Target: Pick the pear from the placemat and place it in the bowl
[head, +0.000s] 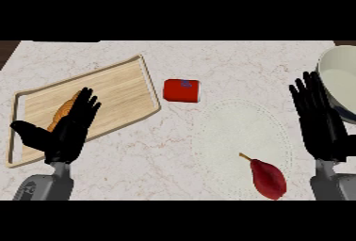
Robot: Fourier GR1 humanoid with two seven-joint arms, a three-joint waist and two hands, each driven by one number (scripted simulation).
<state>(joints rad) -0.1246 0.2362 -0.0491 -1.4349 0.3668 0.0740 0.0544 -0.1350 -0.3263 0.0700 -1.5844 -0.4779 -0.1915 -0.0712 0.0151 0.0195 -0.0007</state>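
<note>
Pear (pixel 268 178), dark red with a thin stem pointing up and to the left, lies on its side at the near right part of the pale round placemat (pixel 243 127). Nothing touches it. Just to its right the right hand (pixel 321 124) stands with fingers straight and slightly spread, pointing away from the robot, holding nothing; its fingertips reach up beside the bowl (pixel 338 77), whose cream inside and darker rim show at the counter's far right edge, partly cut off by the view. Whether the hand touches the bowl's rim cannot be told. Beyond the placemat's far left edge sits a small red can (pixel 182 90) with a bluish mark on top. Farther left, a wooden tray (pixel 118 89) lies at an angle on the marbled counter (pixel 230 56). The left hand (pixel 68 129) is open over the tray, fingers straight, thumb out to the left, grasping nothing, and partly hides an orange item (pixel 68 107) lying on the wood.
</note>
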